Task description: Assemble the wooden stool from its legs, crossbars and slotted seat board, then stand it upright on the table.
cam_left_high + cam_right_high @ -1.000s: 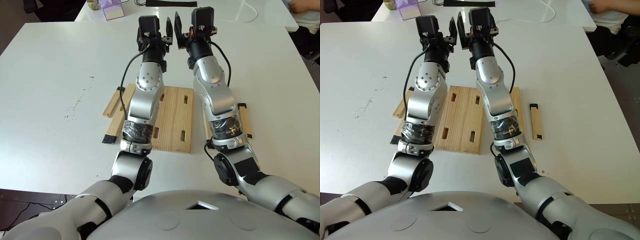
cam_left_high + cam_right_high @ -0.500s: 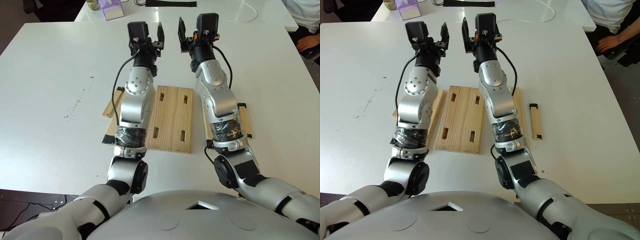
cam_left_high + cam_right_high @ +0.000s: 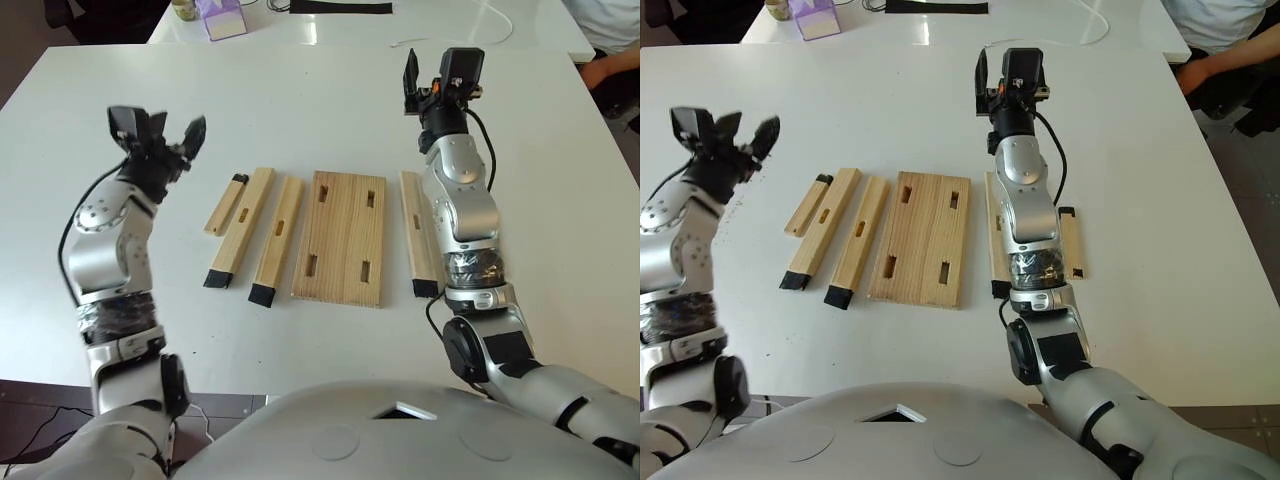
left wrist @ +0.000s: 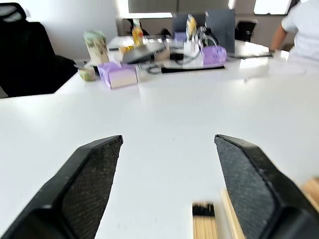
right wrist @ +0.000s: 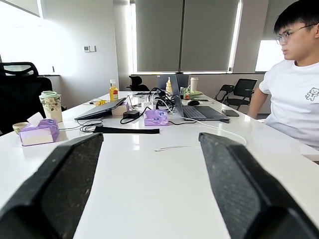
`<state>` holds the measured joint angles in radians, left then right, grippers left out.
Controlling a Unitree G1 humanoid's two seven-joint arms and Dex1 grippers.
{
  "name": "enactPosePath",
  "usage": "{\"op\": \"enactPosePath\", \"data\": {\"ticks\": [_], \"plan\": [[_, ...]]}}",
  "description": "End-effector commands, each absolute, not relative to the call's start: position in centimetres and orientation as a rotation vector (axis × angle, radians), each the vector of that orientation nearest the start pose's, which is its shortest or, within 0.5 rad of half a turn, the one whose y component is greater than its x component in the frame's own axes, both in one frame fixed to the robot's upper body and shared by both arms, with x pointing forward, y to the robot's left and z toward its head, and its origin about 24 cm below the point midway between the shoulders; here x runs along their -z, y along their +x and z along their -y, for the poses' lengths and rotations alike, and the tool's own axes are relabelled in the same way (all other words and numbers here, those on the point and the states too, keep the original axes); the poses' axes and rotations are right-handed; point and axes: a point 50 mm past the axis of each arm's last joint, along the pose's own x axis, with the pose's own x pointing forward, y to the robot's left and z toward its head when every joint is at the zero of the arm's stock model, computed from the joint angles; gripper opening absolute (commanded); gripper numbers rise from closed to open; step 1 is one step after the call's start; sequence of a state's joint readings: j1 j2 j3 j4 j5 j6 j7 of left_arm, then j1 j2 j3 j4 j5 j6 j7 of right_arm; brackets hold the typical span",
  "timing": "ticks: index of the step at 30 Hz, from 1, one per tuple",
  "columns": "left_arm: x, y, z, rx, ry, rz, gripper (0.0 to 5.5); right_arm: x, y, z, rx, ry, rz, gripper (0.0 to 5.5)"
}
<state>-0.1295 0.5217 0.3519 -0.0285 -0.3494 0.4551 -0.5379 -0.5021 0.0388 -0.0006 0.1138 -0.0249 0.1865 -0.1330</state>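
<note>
The slotted seat board lies flat in the middle of the white table. To its left lie two long legs with black ends and a short crossbar. To its right lie another leg and a short crossbar, partly under my right arm. My left gripper hangs open in the air far left of the parts, holding nothing. My right gripper is open above the table beyond the right leg. The left wrist view shows open fingers over the short crossbar.
On the second table behind stand a purple tissue box, a black strip and a white cable. Dark specks mark the table at the left. Bare table lies in front of the parts and at both sides.
Both arms have drawn apart from above the seat board. The left arm swung far to the left and the right arm a little right, uncovering the legs. Both grippers stayed open.
</note>
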Motion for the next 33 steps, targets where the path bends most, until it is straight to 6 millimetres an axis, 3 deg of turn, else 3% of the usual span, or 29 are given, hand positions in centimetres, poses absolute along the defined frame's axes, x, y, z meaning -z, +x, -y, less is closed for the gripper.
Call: {"op": "enactPosePath", "data": {"ticks": [1, 4, 13, 27, 33], "plan": [[-8.7, 23.0, -30.4, 0.288, 0.067, -0.342, 3.42, -13.3, 33.0, 11.1, 0.02, -0.01, 0.173, 3.56], [-7.6, 22.0, -30.5, 0.303, 0.062, -0.379, 3.42, -12.9, 32.9, 11.6, 0.047, -0.011, 0.162, 3.56], [-4.8, 22.0, -28.9, 0.337, 0.092, -0.453, 3.42, -13.1, 33.2, 11.6, 0.049, -0.019, 0.16, 3.56], [-3.1, 20.5, -28.8, 0.366, 0.093, -0.561, 3.42, -12.5, 32.8, 11.7, 0.064, -0.019, 0.143, 3.56], [-2.5, 20.6, -28.5, 0.351, 0.083, -0.591, 2.6, -12.5, 32.9, 11.7, 0.068, -0.018, 0.14, 3.55]]}}
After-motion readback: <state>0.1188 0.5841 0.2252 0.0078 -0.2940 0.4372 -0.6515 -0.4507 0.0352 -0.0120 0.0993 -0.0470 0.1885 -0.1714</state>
